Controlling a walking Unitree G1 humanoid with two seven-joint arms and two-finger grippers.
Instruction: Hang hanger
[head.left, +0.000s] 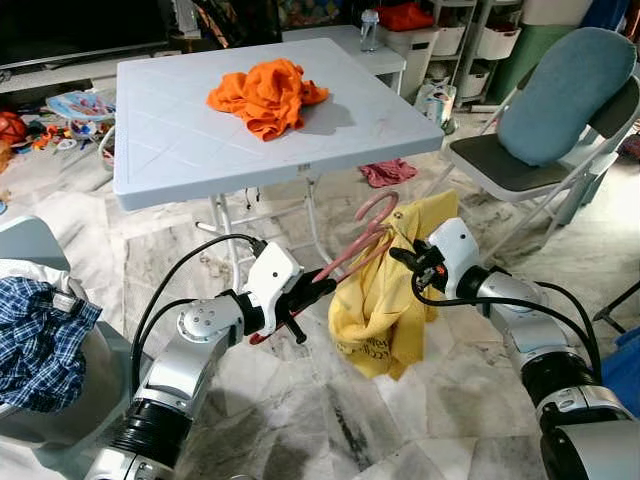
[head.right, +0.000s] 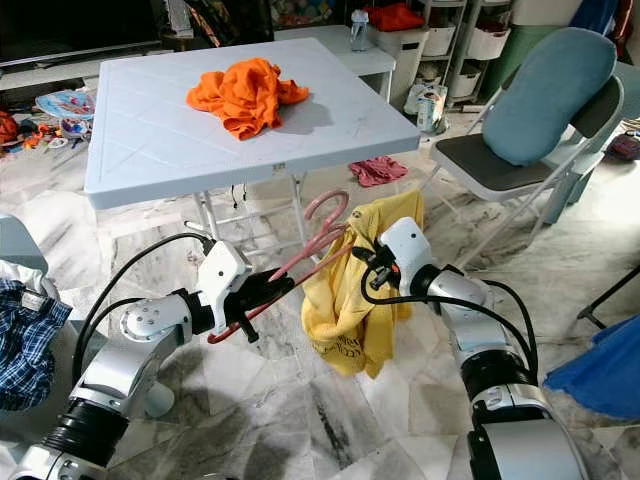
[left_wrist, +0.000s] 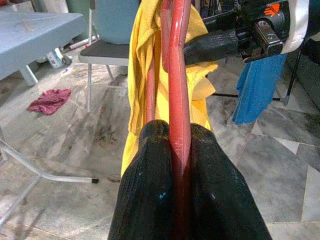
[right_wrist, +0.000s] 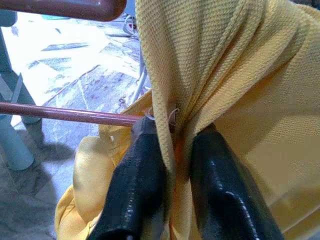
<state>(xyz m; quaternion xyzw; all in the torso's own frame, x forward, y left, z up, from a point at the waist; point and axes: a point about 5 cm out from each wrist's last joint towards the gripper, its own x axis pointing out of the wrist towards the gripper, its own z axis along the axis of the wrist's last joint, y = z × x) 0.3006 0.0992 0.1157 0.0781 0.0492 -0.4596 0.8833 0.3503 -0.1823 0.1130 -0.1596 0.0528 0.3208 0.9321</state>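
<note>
A pink-red plastic hanger (head.left: 352, 248) is held in the air in front of the table, its hook (head.left: 377, 205) pointing up. My left gripper (head.left: 312, 293) is shut on the hanger's lower end (left_wrist: 179, 125). A yellow shirt (head.left: 385, 300) hangs over the hanger's other end and droops toward the floor. My right gripper (head.left: 408, 258) is shut on a fold of that yellow shirt (right_wrist: 210, 75) close to the hanger bar (right_wrist: 70, 114), with cloth pinched between its black fingers (right_wrist: 137, 185).
A pale folding table (head.left: 190, 140) with an orange garment (head.left: 268, 95) stands just behind the hanger. A folding chair (head.left: 545, 140) with a blue cushion is at the right. A basket with a blue plaid shirt (head.left: 35, 340) is at my left. A red cloth (head.left: 387, 172) lies on the marble floor.
</note>
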